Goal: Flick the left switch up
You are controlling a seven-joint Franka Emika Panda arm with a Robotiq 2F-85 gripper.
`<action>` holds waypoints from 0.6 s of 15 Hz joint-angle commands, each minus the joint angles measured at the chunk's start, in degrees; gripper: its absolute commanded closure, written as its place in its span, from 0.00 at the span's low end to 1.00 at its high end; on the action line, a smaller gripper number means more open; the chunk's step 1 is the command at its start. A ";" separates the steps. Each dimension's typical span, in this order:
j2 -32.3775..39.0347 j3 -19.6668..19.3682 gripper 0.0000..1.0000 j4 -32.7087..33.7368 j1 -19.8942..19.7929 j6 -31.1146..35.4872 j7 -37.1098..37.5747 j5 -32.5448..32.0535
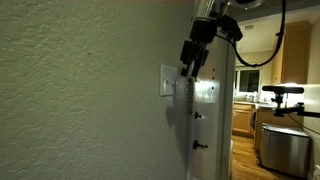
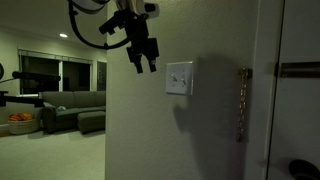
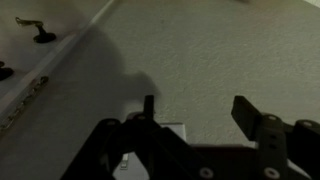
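Textured wall [image 2: 150, 130]: broad and bare, with open room on the side facing the lounge. Door [image 1: 210, 130]: its latch edge stands near the plate's other side, so clearance there is tighter.

Switch plate [image 2: 180, 77]: mounted mid-wall; the left switch is visible.

Tool [image 2: 146, 64]: just beside the plate and apart from it, jaws parted, holding nothing.

Step judged: approach. Next move calls for one fingertip set under the left toggle, then pushed upward.
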 commanded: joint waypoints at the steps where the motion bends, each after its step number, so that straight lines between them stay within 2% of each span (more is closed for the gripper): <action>1: -3.73 -0.24 0.00 -7.21 0.06 -0.13 0.24 2.01; 9: -5.37 -0.48 0.00 -17.04 -0.41 0.16 2.12 2.83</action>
